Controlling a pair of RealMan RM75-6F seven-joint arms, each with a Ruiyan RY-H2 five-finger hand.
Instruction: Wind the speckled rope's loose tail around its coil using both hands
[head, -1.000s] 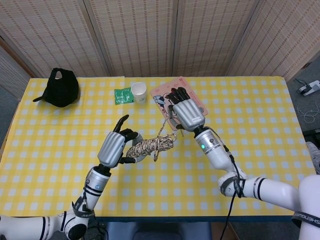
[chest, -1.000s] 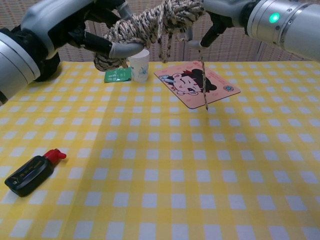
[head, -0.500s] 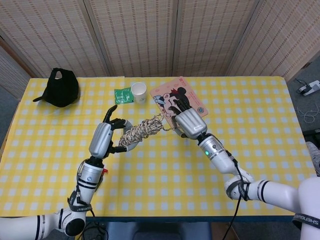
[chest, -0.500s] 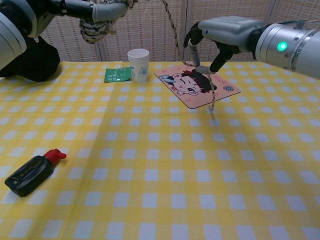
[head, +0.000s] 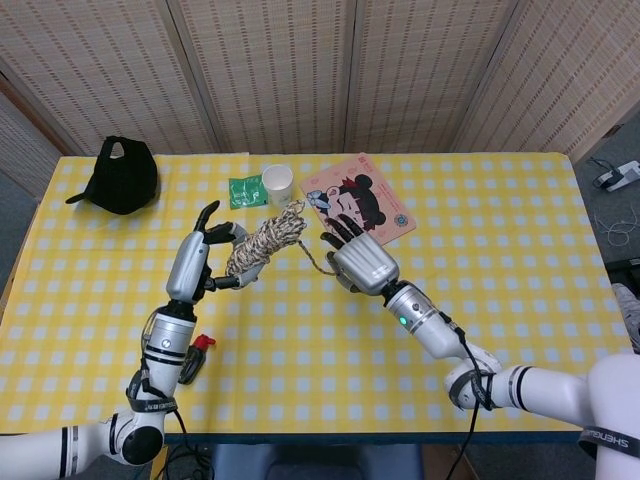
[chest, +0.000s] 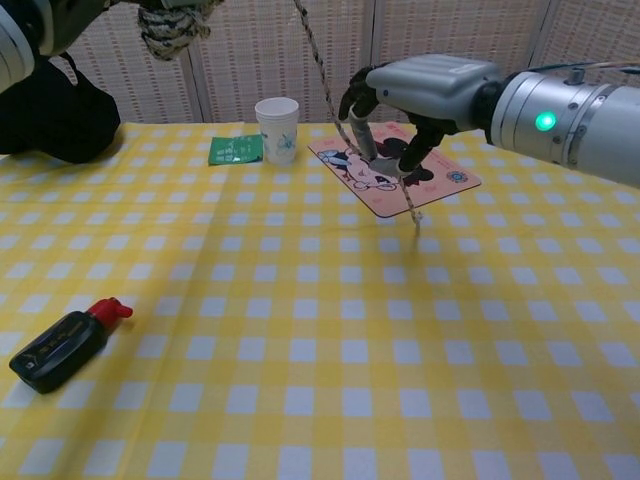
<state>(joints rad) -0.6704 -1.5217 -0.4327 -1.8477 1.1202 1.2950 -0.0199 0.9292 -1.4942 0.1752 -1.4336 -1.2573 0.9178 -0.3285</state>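
Note:
The speckled rope coil (head: 262, 243) is held above the table in my left hand (head: 196, 264), whose fingers curl around its near end. In the chest view only the coil's lower end (chest: 176, 24) shows at the top left edge, next to my left hand (chest: 40, 18). The loose tail (head: 308, 246) runs from the coil's far end down to my right hand (head: 360, 264). In the chest view the tail (chest: 330, 95) slants down through the fingers of my right hand (chest: 420, 88), which pinch it. The tail's free end dangles over the tablecloth in front of the pink mat (chest: 440, 178).
A paper cup (head: 277, 184) and a green packet (head: 245, 190) sit beyond the coil. The pink cartoon mat (head: 372, 204) lies behind my right hand. A black cap (head: 124, 176) lies at the far left. A black bottle with a red cap (chest: 62, 346) lies near the front left.
My left hand has carried the coil up and to the left. My right hand has come lower and leftward with the tail, which now hangs in a longer slanted line.

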